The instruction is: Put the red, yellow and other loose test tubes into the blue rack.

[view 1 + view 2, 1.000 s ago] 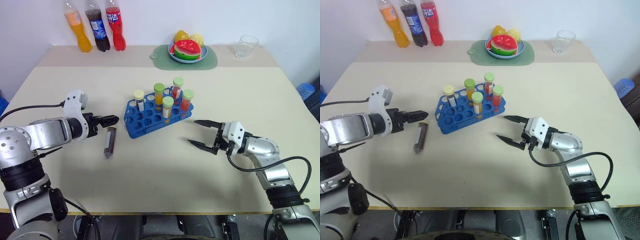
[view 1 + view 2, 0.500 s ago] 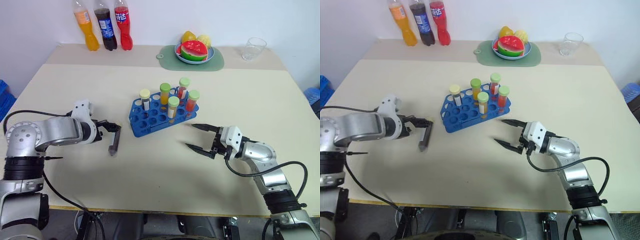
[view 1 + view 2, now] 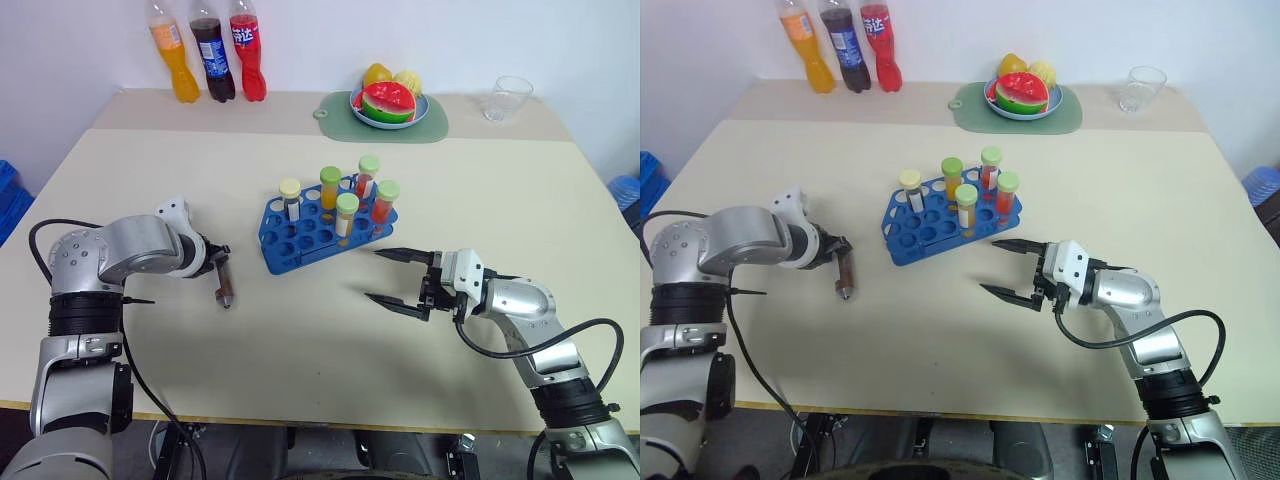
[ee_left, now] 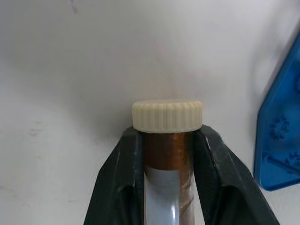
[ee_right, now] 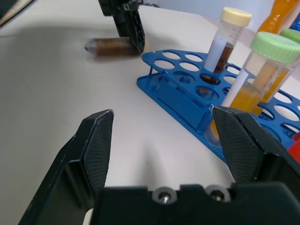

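A: Since the left hand (image 4: 161, 187) is already gripping the brown tube (image 3: 224, 282) just under its cream cap (image 4: 167, 115), how is that tube going to handle?

B: I'm judging it as light, stiff and smooth-walled, with liquid sloshing inside, so it is likely slippery. Holding just below the ridged cap looks sensible, because the cap's rim is acting as a stop against the fingers.

A: Where is it lying now?

B: It's lying on the worktop (image 3: 300, 340) just beside the blue rack (image 3: 325, 232), cap end clamped between the left fingers, its rounded end pointing toward the near edge.

A: And further right?

B: The rack is carrying five capped tubes, with front holes free. The right hand (image 3: 400, 279) is hovering beside the rack with its fingers spread, holding nothing.
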